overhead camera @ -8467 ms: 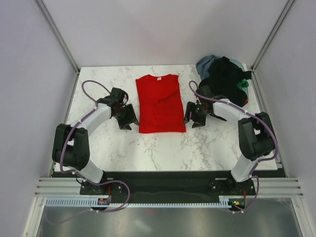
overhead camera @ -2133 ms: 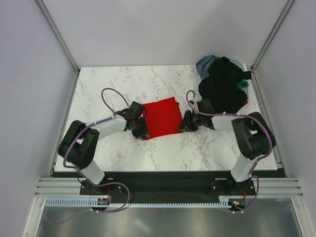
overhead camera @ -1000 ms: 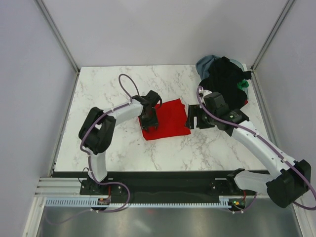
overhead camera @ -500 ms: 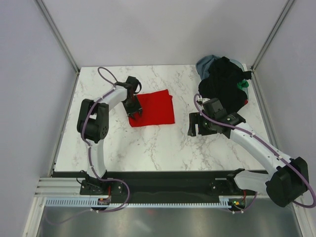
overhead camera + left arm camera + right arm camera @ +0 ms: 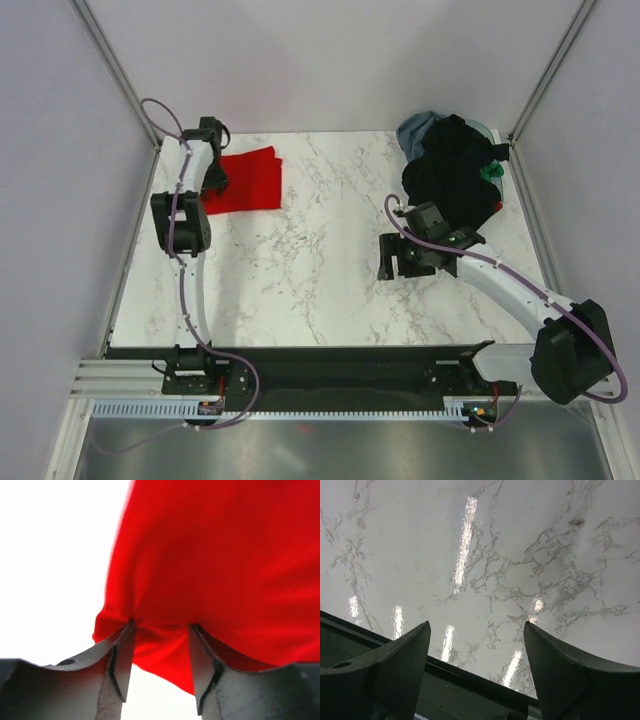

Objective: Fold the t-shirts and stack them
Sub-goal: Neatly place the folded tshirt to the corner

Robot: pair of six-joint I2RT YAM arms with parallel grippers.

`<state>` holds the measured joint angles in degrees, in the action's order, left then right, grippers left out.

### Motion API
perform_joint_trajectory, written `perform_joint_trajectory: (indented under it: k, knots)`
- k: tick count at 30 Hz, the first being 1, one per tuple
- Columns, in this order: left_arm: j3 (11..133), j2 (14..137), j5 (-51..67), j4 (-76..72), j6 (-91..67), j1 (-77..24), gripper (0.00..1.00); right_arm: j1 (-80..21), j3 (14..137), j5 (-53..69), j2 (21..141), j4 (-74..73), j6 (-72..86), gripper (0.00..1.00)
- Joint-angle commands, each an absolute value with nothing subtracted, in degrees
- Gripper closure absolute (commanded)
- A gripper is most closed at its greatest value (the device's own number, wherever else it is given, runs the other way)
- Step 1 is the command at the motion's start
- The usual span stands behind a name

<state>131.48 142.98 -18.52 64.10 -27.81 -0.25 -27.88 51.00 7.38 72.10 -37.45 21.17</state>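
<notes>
The red t-shirt (image 5: pixel 248 180), folded into a small rectangle, lies at the table's far left corner. My left gripper (image 5: pixel 212 176) is stretched out to its left edge and half open around a bunched fold of the red cloth (image 5: pixel 210 555), which fills the gap between the fingers (image 5: pixel 120 655) in the left wrist view. A heap of t-shirts sits at the far right: black (image 5: pixel 455 178), grey-blue (image 5: pixel 416 128) and a bit of green (image 5: pixel 490 172). My right gripper (image 5: pixel 400 258) is open and empty over bare marble, in front of the heap; its wrist view (image 5: pixel 477 630) shows only table and a black rail.
The white marble table (image 5: pixel 320 270) is bounded by metal frame posts and grey walls at left, right and back. A black rail (image 5: pixel 330 360) runs along the near edge, also in the right wrist view (image 5: pixel 470 680).
My left gripper has dragged the folded red t-shirt from the table's middle to the far left corner. My right arm has let go and drawn back to the right of centre.
</notes>
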Motion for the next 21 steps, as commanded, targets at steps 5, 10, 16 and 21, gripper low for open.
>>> perform_joint_trajectory:
  k: [5,10,16,21]
  knots:
    - [145.6,140.1,-30.7,65.7,-22.3,5.4,0.42,-27.8,50.8,12.1,77.1,-33.8,21.0,0.17]
    - [137.7,129.2,-27.9,62.8,-21.8,3.2,0.41,-27.9,51.8,13.8,78.7,-32.1,22.7,0.17]
    - [126.1,123.4,-12.6,58.3,-23.6,0.7,0.43,-28.5,52.1,13.8,77.9,-31.9,24.3,0.17]
    - [125.3,126.7,3.4,55.5,-22.0,-2.7,0.47,-28.8,50.4,13.3,74.7,-33.0,25.2,0.17]
